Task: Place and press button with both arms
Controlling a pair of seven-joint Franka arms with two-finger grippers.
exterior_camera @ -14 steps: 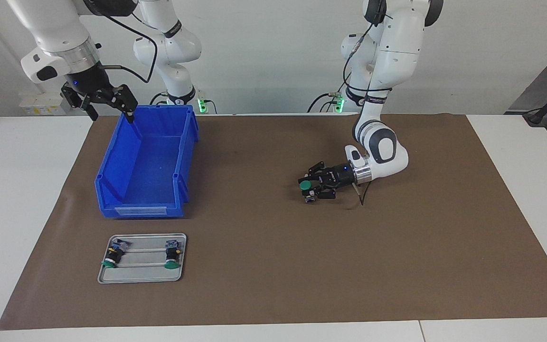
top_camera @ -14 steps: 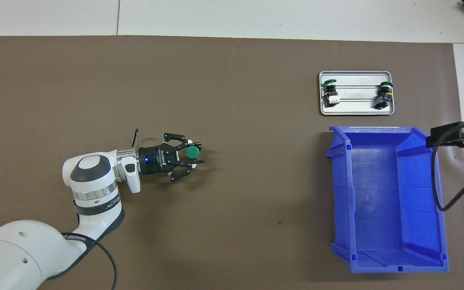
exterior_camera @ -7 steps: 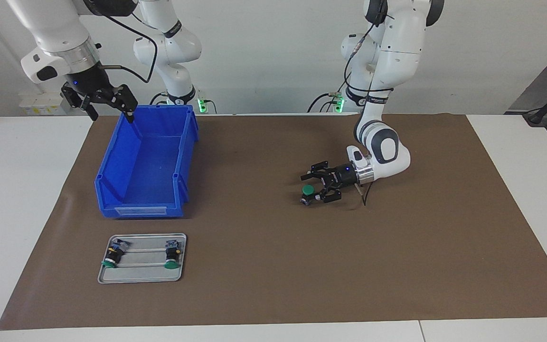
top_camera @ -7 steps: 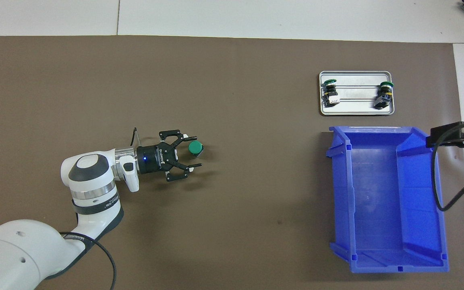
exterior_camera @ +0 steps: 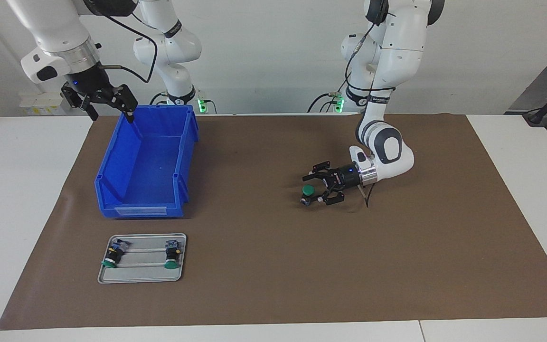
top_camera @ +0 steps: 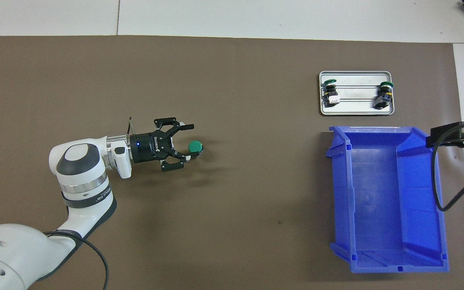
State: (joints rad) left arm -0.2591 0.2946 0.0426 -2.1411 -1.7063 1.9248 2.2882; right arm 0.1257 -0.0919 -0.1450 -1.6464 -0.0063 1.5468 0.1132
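Pincer, left (exterior_camera: 312, 189) (top_camera: 189, 141): lies low over the brown mat near the middle of the desk, pointing sideways toward the right arm's end; its fingers are spread apart with nothing gripped between them.
Button (exterior_camera: 307, 193) (top_camera: 195, 147): stands upright on the mat with its green cap up, right at the tips of the left pincer; in the overhead view one fingertip lies just beside it, and whether it touches I cannot tell.
Left arm (exterior_camera: 385, 147) (top_camera: 79, 169): reaches down from its base, wrist bent so that the pincer runs roughly level with the mat.
Pincer, right (exterior_camera: 112, 108) (top_camera: 449, 137): hangs in the air high over the blue bin at the end nearest the tray, fingers wide apart, holding nothing; this arm waits.
Blue bin (exterior_camera: 112, 171) (top_camera: 338, 193): sits on the mat at the right arm's end of the desk; nothing shows inside it.
Tray (exterior_camera: 141, 276) (top_camera: 355, 110): small metal tray on the mat, farther from the robots than the bin and just beside it.
Two other buttons (exterior_camera: 111, 254) (top_camera: 330, 92): lie on their sides in the tray, one at each end, well apart from each other.
Mat (exterior_camera: 273, 266) (top_camera: 232, 80): brown sheet covering most of the white desk (exterior_camera: 22, 190) (top_camera: 256, 16).
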